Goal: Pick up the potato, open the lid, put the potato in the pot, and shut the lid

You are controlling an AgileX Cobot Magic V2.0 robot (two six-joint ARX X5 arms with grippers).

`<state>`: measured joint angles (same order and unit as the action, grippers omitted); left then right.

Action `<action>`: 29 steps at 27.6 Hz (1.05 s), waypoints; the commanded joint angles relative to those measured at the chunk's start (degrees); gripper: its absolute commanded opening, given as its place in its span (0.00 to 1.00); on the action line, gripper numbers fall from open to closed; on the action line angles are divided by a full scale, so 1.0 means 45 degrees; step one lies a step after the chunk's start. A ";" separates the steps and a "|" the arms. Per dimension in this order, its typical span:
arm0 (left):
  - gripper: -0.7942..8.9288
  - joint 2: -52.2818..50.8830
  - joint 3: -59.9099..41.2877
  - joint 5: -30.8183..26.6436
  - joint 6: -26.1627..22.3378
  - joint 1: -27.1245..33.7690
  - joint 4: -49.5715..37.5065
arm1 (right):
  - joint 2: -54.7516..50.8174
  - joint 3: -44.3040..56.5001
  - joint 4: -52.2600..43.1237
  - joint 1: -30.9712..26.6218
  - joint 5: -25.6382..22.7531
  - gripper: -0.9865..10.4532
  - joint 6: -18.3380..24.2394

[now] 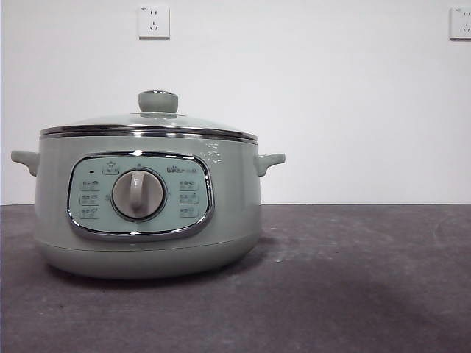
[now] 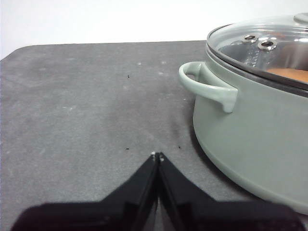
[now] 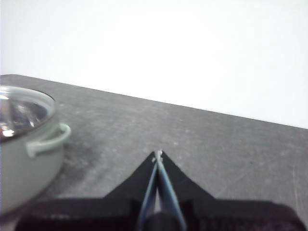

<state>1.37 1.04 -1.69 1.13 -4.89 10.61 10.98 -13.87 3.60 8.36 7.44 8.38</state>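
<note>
The sage-green pot (image 1: pixel 147 206) stands at the left of the front view with the glass lid (image 1: pixel 151 122) on it, knob (image 1: pixel 158 101) up. In the left wrist view an orange-brown potato (image 2: pixel 288 74) shows through the lid (image 2: pixel 260 43), inside the pot (image 2: pixel 255 130). My left gripper (image 2: pixel 157 156) is shut and empty, low over the table beside the pot's handle (image 2: pixel 209 86). My right gripper (image 3: pixel 157 154) is shut and empty, apart from the pot (image 3: pixel 24 149) on its other side. Neither arm shows in the front view.
The dark grey table (image 1: pixel 353 279) stretches to the right of the pot. A white wall stands behind with two sockets (image 1: pixel 153 20) high up. The table's far edge (image 2: pixel 96 45) shows in the left wrist view.
</note>
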 commanded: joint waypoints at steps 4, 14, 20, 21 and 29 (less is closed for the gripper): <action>0.08 -0.0039 -0.0185 0.0068 0.0083 0.0044 -0.0058 | -0.1156 0.1943 -0.0335 -0.0112 0.0024 0.09 -0.0296; 0.08 -0.0039 -0.0185 0.0068 0.0083 0.0044 -0.0058 | -0.2424 0.3007 0.0296 -0.0272 0.0024 0.09 -0.0656; 0.08 -0.0039 -0.0185 0.0068 0.0083 0.0044 -0.0058 | -0.2429 0.3007 0.0967 -0.0442 0.0015 0.09 -0.1282; 0.08 -0.0039 -0.0185 0.0068 0.0083 0.0044 -0.0058 | -0.2433 0.3007 0.1277 -0.0442 0.0015 0.09 -0.1622; 0.08 -0.0039 -0.0185 0.0068 0.0083 0.0044 -0.0058 | -0.2186 0.2977 0.1472 -0.0432 -0.0019 0.09 -0.1851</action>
<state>1.37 1.04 -1.69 1.13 -4.89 10.61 1.15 -0.97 9.39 6.42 7.38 0.84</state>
